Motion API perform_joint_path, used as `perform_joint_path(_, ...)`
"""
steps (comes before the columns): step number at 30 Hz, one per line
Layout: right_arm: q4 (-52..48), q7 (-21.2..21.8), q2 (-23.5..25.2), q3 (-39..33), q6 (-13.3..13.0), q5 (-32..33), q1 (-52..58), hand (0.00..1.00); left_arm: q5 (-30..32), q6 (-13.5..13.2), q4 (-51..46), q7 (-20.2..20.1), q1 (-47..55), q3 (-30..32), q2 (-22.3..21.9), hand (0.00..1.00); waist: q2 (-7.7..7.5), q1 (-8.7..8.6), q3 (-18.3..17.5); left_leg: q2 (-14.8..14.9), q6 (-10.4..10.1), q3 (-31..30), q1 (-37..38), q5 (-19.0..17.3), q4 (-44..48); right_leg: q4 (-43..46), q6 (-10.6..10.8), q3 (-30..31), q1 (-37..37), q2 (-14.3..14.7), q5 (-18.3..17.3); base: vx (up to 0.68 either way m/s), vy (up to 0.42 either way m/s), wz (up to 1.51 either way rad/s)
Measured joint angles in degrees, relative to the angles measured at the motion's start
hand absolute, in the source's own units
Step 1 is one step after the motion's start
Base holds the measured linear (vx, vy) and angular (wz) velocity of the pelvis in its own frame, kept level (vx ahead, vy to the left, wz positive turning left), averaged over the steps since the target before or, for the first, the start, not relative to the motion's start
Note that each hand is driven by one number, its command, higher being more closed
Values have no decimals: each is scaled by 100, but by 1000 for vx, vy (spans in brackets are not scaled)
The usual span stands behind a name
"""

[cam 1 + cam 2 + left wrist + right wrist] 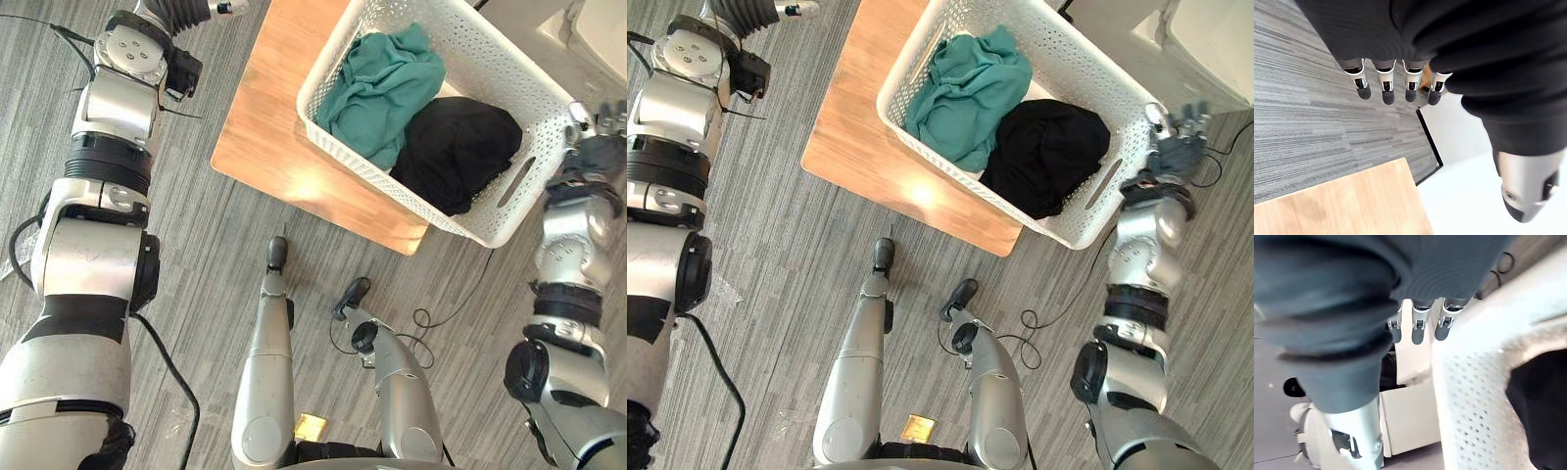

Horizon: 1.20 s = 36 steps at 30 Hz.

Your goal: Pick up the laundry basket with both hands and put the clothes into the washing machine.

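I see grey streaked carpet (211,259) all round, pale wooden table (265,98) at twelve o'clock — bright glare (304,182) by its near edge.

There goes the left arm (98,186), stretched far up the left side. The left hand (1459,44) at its end is held out flat, fingers (1386,85) straight in a row, thumb (1528,191) set well apart, nothing in its grasp. Over on the right, the right arm (1141,255) reaches forward to the far right. The right hand (1178,132) is raised at its end, its own fingers straight and loose, curled round nothing at all.
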Motion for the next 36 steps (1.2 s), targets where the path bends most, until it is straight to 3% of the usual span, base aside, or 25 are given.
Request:
perform_joint_path(7, -665, 16, -71, 165, -166, -32, 521, 0, -989, -72, -326, -123, 72, -736, 436, 0, 4, -53, -2, 147, 4, 87, 93, -3, -1, -24, -22, 71, 36, 108, 16, 6, -43, -10)
perform_joint_path(16, -1239, 33, -97, 529, -296, -192, 612, 0, -1220, -132, -355, -82, 133, -1158, 691, 0, 6, -20, -5, 300, 13, 255, 148, -7, -12, -184, -86, 192, 51, 251, 112, 26, -46, -11)
perform_joint_path(20, -1449, 24, -101, 405, -295, -478, 933, 0, -1321, -132, -362, -80, 133, -1159, 691, 0, 6, -42, -5, 311, 13, 274, 148, -7, -34, -236, -60, 197, 55, 269, 130, 53, -35, -2)
perform_joint_path(24, -1388, -8, -92, -269, -139, -925, 1302, 0, -1321, -130, -412, -6, 287, -1020, 685, 0, 6, -134, -5, 299, 15, 295, 148, -5, -82, -307, -63, 203, 59, 272, 155, 61, -19, -1)
perform_joint_path(29, -341, -30, -12, -974, 89, -1359, 1235, 0, -844, -55, -481, 138, 524, -611, 77, 0, 6, -196, -5, 308, 15, 340, 148, -5, -99, -399, -17, 248, 58, 296, 210, 51, -16, -4)
perform_joint_path(36, 761, 46, 574, -985, 262, -1038, 767, 0, -568, -37, 33, 139, 497, -396, -438, 0, 12, -296, -7, 344, 16, 545, 148, -6, -141, -487, -35, 428, -46, 318, 307, 31, -11, -14)
